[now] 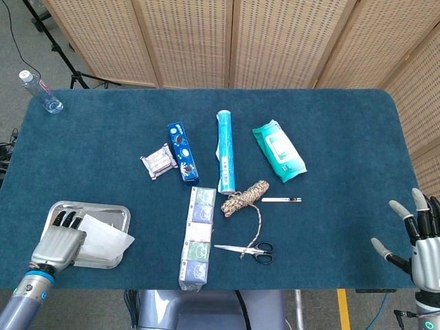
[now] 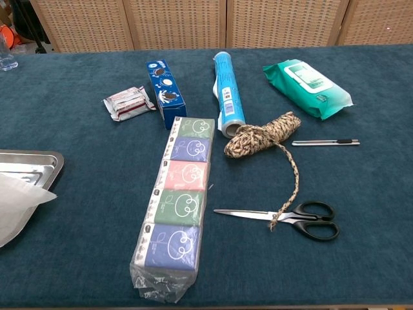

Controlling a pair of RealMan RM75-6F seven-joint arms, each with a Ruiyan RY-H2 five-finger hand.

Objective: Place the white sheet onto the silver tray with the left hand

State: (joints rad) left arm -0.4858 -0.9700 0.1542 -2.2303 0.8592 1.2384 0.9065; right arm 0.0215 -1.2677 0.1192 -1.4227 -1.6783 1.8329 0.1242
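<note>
The silver tray (image 1: 103,214) lies flat at the table's front left; its right end (image 2: 35,161) shows in the chest view. The white sheet (image 1: 104,238) rests on it, and the sheet's right corner juts past the tray's rim onto the cloth, as the sheet (image 2: 16,201) also does in the chest view. My left hand (image 1: 58,242) lies over the tray's left part and holds the sheet's left edge, fingers together and pointing away from me. My right hand (image 1: 418,237) hovers off the front right corner, fingers spread and holding nothing.
A strip of tissue packs (image 1: 196,236) lies right of the tray. Scissors (image 1: 249,251), a rope coil (image 1: 244,196), a utility knife (image 1: 281,200), a blue tube (image 1: 226,150), a cookie box (image 1: 182,152), a snack pack (image 1: 158,161) and wet wipes (image 1: 278,149) fill the middle. A bottle (image 1: 41,91) stands far left.
</note>
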